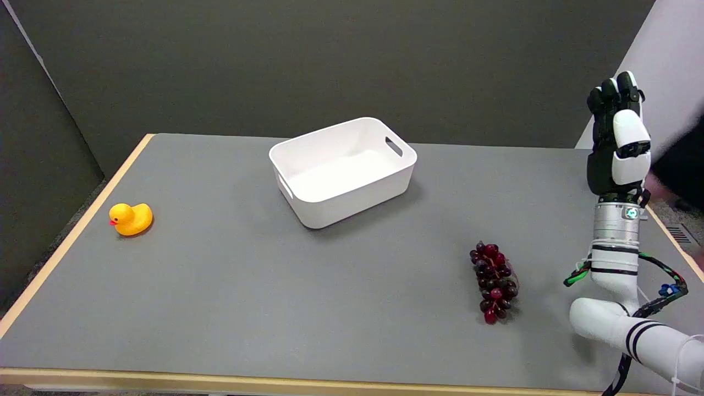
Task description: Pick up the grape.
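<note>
Grapes [494,284] lie on the surface [275,308] near right, untouched; my robot hand [617,137] is raised upright well beyond them, holding nothing, fingers seemingly loosely curled; I'd lower from above, spread wide, and close across the bunch's middle.

The surface [231,308] is flat and grey, with a pale wooden edge running along its near and left sides. Three things lie on it. A white rectangular bin [344,170], open at the top with cut-out handles in its short walls, stands toward the far middle, turned at an angle. A yellow rubber duck [131,219] with a red beak sits near the left edge, facing left. A bunch of dark red grapes [494,282] lies toward the near right, stretched lengthwise from far to near.
</note>
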Tool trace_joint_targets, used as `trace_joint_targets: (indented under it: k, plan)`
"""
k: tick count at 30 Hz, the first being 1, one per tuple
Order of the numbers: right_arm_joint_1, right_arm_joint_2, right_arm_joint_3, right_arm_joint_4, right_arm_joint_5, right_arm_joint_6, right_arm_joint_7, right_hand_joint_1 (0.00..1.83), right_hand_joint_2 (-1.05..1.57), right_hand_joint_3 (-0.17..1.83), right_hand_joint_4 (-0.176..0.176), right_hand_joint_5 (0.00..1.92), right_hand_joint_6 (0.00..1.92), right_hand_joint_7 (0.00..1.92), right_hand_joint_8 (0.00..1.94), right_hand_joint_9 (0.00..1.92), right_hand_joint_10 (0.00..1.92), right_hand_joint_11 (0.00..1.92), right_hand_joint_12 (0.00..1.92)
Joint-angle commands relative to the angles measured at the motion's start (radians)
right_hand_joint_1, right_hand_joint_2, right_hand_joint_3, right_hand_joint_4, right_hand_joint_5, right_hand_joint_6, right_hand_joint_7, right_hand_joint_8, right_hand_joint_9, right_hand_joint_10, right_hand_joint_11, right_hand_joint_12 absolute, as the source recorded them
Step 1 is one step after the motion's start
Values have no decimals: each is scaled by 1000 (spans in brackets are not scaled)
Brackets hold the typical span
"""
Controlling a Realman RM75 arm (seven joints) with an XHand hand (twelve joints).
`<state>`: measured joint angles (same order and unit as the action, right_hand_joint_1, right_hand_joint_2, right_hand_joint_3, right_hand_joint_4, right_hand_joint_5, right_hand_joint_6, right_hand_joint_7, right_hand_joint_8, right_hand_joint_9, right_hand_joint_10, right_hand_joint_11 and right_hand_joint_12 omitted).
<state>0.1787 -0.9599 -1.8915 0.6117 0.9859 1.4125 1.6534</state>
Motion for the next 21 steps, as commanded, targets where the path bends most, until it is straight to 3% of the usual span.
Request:
trace_joint_targets:
  k: [1,5,9,16,21]
  plan:
    - [-49,22,34,56,-41,53,-265,399,727,806,1,107,306,184,247,91,570,-1,-1]
    - [-133,59,77,151,-95,53,-496,430,707,800,-9,135,315,201,257,81,574,-1,-1]
    - [-210,112,75,223,-139,30,-620,456,699,795,-19,188,352,251,285,102,618,-1,-1]
    - [-489,139,151,396,-148,-10,-901,474,702,792,-48,263,450,345,383,161,771,-1,11]
    - [-633,83,153,493,-124,-27,-1102,481,691,800,-64,293,511,384,445,209,859,-1,317]
